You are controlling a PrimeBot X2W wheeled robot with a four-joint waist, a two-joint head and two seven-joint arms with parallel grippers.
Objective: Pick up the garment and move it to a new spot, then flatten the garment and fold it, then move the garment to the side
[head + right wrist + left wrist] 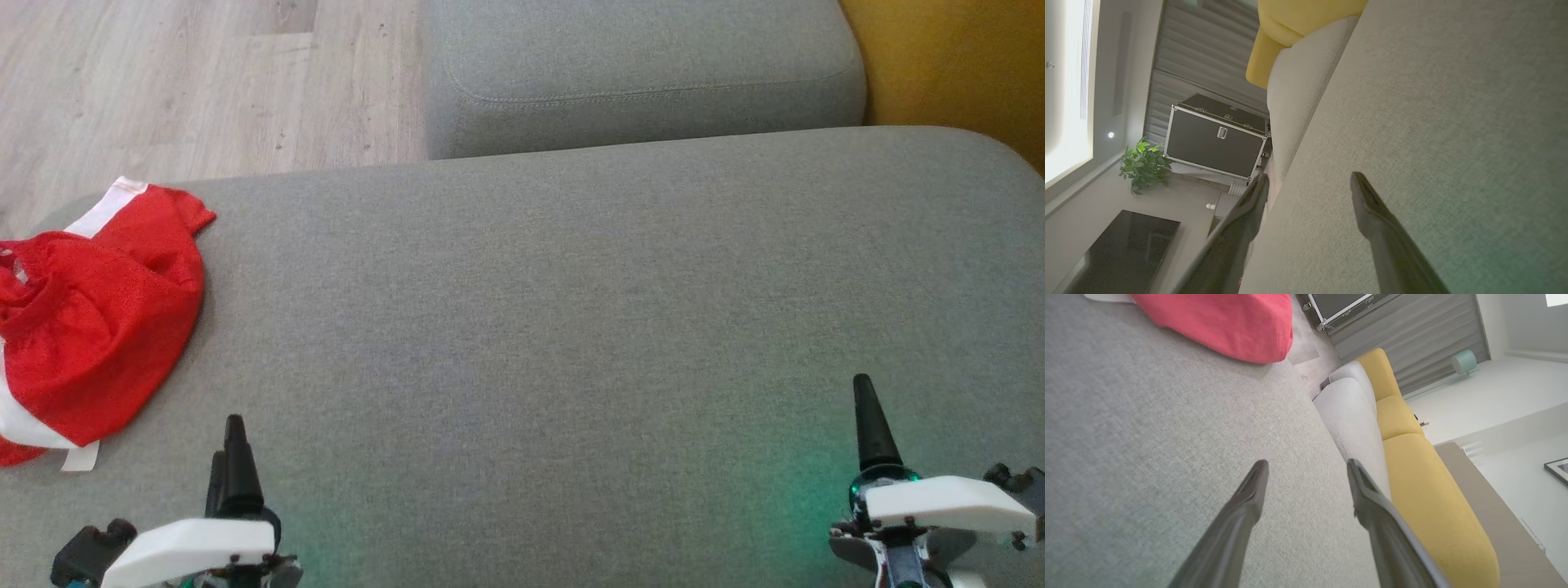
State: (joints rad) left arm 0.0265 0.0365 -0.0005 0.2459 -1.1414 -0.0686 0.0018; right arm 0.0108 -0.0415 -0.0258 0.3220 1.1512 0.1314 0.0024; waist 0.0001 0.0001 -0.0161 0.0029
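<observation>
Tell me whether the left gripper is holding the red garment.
No: the left gripper stands open over the grey cushion, with the red garment lying well clear of it.

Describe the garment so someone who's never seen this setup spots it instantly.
Start at the big grey cushion before the robot. Follow it to its left end, ahead and left of the left hand. The garment lies there: a crumpled red mesh heap with white bands, the only bright thing on the grey.

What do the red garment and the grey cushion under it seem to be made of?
Red garment: thin, matte, mesh-like knit, probably synthetic; it crumples softly, with white bands. Grey cushion: woven upholstery cloth, matte; a flecked weave shows close up.
</observation>
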